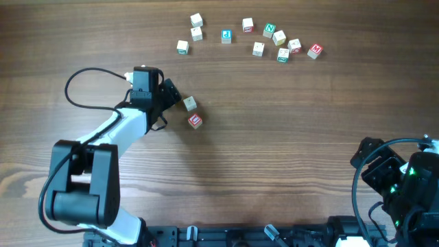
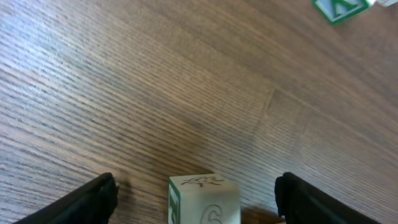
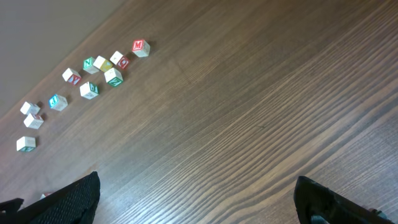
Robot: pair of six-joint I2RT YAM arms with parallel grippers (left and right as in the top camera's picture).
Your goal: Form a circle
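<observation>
Bench (image 1: pixel 288 158): brown wood, matte, with grain running left to right and a soft sheen under even light.

Near edge: a black mounting rail (image 1: pixel 240 237) runs along the bench.

Near right: the right arm (image 1: pixel 401 182) is black and folded low, with a small green light on it. The right tool (image 3: pixel 196 182) is spread wide. Nothing sits between its fingers (image 3: pixel 74 199), only wood below.

Near left: the left arm (image 1: pixel 103 165) has a black base and a white link and reaches far-right toward mid-bench. A black cable (image 1: pixel 86 79) loops off its wrist to the left.

Left of centre: the left tool (image 1: pixel 173 96) is low over the wood and open. Its fingers (image 2: pixel 93 199) stand either side of the pale cube (image 1: pixel 190 103) with a gap on both sides, so there is no grip. In the wrist view that cube stands flat on the wood, with green print on its left face and a faint drawing on top. The red-printed cube (image 1: pixel 195 121) lies just nearer and slightly right of it, close but apart. These two make no ring and sit well apart from the rest.

Far middle: the scattered cubes (image 1: pixel 258 49) lie in a loose band with green, blue and red prints, bunched tighter toward the right end. One green-printed cube (image 2: pixel 339 9) clips the far-right corner of the left wrist view.

Beyond the far bench edge, the right wrist view shows a plain grey surface (image 3: pixel 43 31) with no features. Cannot tell whether it is wall or floor.
</observation>
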